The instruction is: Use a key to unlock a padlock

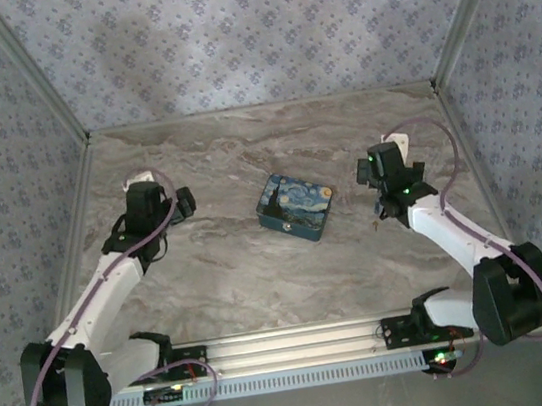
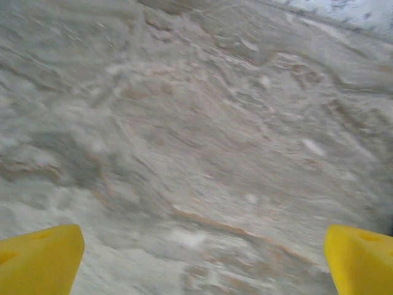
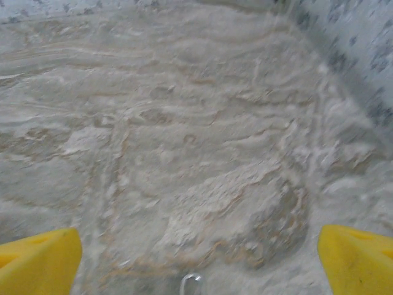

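We find the blue painted rectangular tin box on the grey marble-patterned tabletop, mid-table, between the left gripper on its left and the right gripper on its right, apart from both.

Robot lab test cell, marble-print tabletop, floral-papered panel walls, left arm and right arm bolted to an aluminium rail

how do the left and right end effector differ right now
The left end effector sits left of the painted box, the right end effector right of it. A small metal loop lies by the right end effector; the left faces bare table. Both stand open, yellow-fingered, holding nothing.
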